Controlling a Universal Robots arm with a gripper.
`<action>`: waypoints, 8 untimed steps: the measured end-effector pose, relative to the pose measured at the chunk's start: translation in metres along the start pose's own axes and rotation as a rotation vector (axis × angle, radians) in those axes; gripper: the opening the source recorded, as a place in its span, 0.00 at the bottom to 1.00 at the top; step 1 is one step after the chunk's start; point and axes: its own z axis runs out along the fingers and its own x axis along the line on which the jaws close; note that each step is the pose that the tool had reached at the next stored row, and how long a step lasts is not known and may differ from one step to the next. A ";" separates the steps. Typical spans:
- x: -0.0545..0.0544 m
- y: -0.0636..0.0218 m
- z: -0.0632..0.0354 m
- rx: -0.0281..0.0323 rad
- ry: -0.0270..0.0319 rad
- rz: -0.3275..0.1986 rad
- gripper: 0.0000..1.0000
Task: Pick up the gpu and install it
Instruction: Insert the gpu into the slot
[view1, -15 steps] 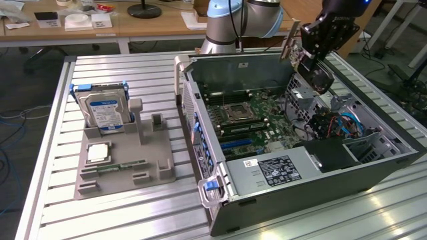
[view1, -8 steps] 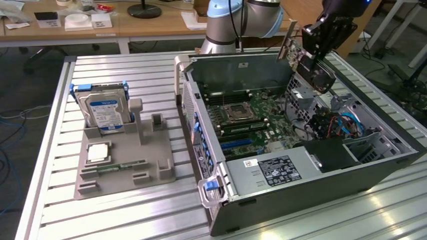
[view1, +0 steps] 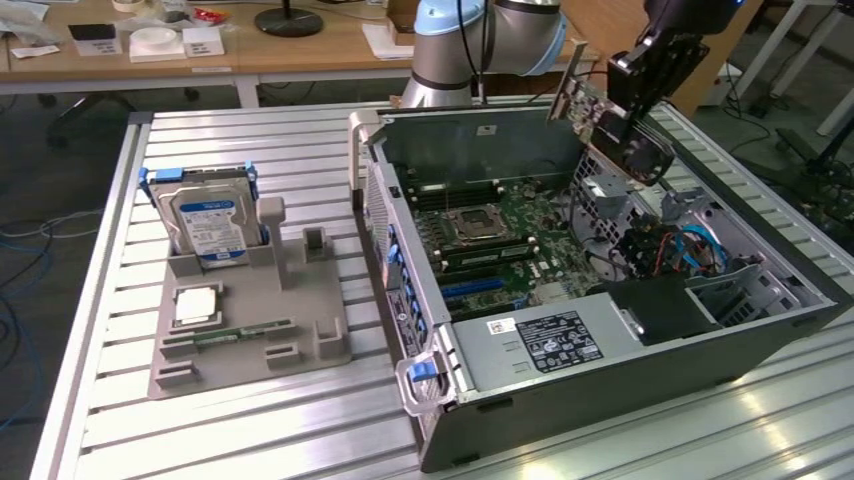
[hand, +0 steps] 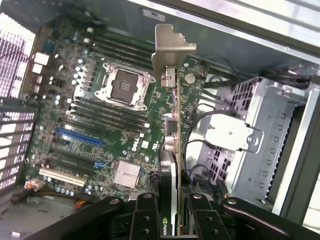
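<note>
Hanging over the open computer case (view1: 601, 390), the gripper (view1: 650, 75) has its fingers drawn in narrow on the gpu (view1: 625, 140). It holds the card tilted and clear of the motherboard (view1: 507, 250), above the case's rim toward the exterior view's right. From the wrist view the card runs edge-on between the black fingers (hand: 145, 220), its metal bracket (hand: 170, 47) at the far end, with the empty CPU socket (hand: 125, 85) beside it. On the exterior view's left a hard drive (view1: 207, 220) stands upright in a gray fixture (view1: 254, 340) on the slatted table (view1: 94, 350).
</note>
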 end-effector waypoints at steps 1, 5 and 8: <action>0.000 0.0000 0.0000 -0.0004 0.0007 -0.015 0.26; 0.000 0.0000 0.0000 -0.0016 0.0035 -0.076 0.26; 0.000 0.0000 0.0000 -0.0025 0.0056 -0.122 0.26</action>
